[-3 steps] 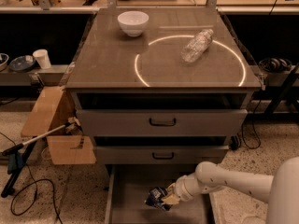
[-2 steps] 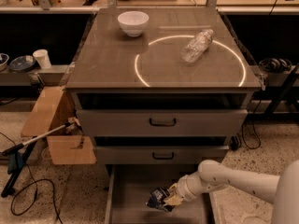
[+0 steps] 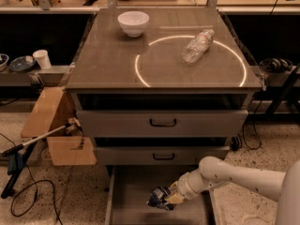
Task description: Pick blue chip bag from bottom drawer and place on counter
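Your arm (image 3: 234,177) comes in from the lower right and reaches down into the bottom drawer (image 3: 136,191). That drawer is pulled out, and you can see its flat grey floor.

The jaws are at the end of the arm, low in the drawer, a bit right of its middle. They pinch the right edge of the bag (image 3: 158,198). The bag is dark blue with white marks and looks crumpled. It sits just left of the jaws, inside the bottom drawer. You cannot tell if it rests on the drawer floor or hangs a little above it.

Above the bottom drawer is the middle drawer (image 3: 197,156), and above that the top drawer (image 3: 117,123). Each has a black handle in front. Both stick out a little way from the cabinet.

The tabletop (image 3: 108,60) is grey-brown. A thin glowing white circle (image 3: 137,69) is reflected in it. A clear bottle (image 3: 198,46) lies on its side inside the circle, near the far right part of the ring. A white bowl (image 3: 133,22) stands upright at the back, outside the circle.

To the left of the cabinet, a brown box (image 3: 49,116) stands on the floor. A white cup (image 3: 43,59) stands on a low shelf further left.
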Action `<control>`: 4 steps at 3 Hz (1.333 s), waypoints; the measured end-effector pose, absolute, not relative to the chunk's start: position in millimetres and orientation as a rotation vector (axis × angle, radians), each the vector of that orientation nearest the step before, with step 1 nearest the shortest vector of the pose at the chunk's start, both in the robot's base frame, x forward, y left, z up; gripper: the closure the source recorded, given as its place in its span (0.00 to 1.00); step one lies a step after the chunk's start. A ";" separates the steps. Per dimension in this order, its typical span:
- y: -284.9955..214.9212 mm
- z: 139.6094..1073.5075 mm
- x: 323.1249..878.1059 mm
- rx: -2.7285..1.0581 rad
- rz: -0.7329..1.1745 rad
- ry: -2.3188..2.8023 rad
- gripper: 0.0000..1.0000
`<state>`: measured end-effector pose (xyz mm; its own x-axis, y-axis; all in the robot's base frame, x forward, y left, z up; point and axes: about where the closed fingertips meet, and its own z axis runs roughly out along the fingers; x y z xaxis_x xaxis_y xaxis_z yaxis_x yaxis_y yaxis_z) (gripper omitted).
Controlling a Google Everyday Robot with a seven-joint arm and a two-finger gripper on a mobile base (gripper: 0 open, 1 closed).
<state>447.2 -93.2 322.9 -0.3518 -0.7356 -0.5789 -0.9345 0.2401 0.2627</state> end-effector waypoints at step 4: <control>-129.4 425.4 448.0 -1.537 0.669 2.175 1.00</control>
<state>448.0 -129.4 425.4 -0.3201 -0.7587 -0.5673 -0.9464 0.2833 0.1551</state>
